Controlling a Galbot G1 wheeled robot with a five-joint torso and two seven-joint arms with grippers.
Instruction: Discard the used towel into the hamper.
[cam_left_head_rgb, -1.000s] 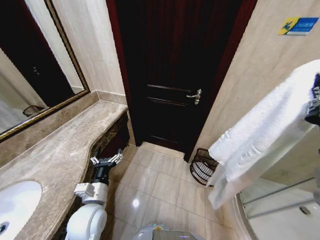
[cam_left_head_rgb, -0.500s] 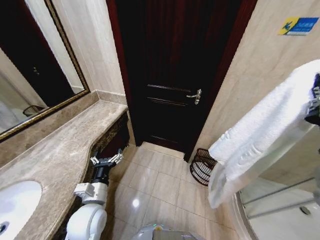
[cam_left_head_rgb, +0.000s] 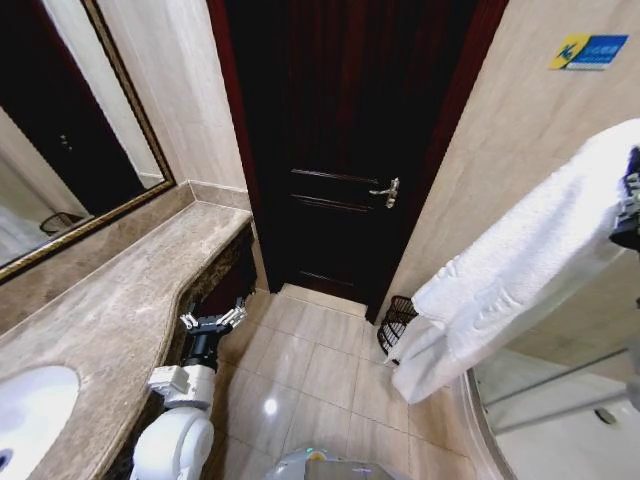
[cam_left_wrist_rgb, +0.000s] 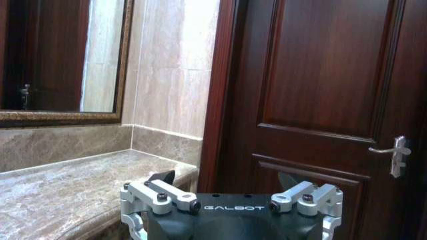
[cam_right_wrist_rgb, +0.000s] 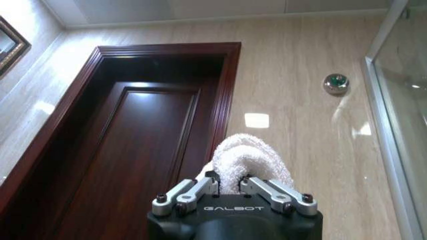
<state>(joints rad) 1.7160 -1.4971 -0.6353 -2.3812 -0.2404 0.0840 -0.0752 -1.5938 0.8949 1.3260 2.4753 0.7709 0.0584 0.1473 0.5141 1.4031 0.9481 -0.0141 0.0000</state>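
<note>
Right gripper (cam_right_wrist_rgb: 229, 186) had its jaws pinched on the towel (cam_left_head_rgb: 500, 290); released offset, it could miss the hamper (cam_left_head_rgb: 393, 325); left gripper (cam_left_head_rgb: 212, 321) idled, jaws spread

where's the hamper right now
In the head view the hamper stands on the floor at the foot of the right-hand wall, just right of the door, partly hidden behind the hanging towel.

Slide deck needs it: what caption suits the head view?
Right gripper holds a white towel hanging over the wicker hamper beside the door; left gripper idle.
</note>
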